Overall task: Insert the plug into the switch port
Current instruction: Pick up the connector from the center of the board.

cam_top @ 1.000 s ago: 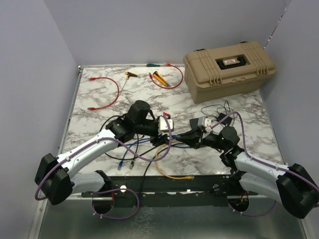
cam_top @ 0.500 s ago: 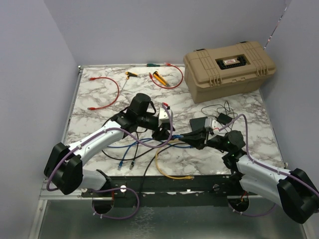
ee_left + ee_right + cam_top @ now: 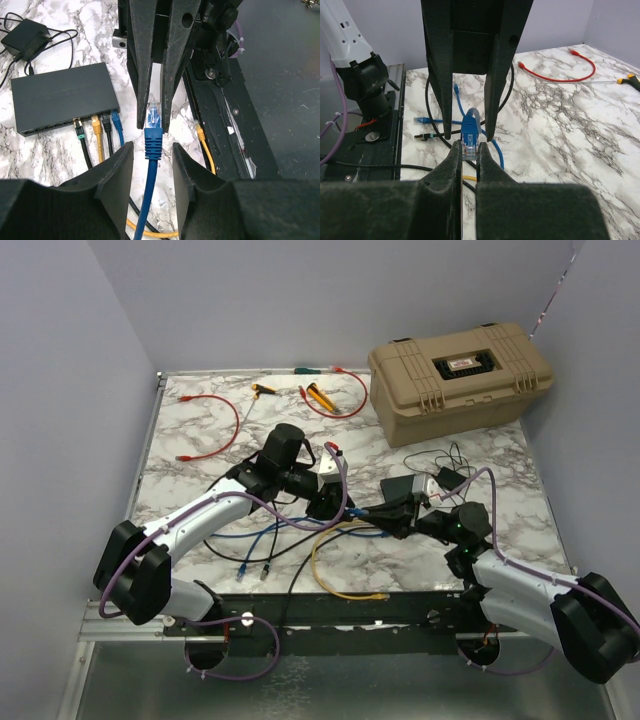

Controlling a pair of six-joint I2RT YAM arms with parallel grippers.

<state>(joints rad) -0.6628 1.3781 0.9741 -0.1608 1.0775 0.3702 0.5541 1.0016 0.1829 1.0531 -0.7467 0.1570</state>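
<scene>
Left wrist view: L gripper (image 3: 151,150) fingers apart, flanking blue plug (image 3: 151,139) mid-frame, gaps both sides. R gripper (image 3: 469,147) clamped on plug's clear tip. Looks like a handover: L should close on boot, then R lets go. Switch (image 3: 62,95) lies upper left, four cables (image 3: 97,134) in near-edge ports; ports left of them look free. Rail (image 3: 235,125) close at right; adapter (image 3: 25,37) beyond switch.

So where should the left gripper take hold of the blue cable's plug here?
Grip the ribbed blue boot behind the plug, coming from the cable end. The right gripper pinches the clear tip, leaving only the boot free, and it lies lengthwise between the left gripper's open jaws.
</scene>
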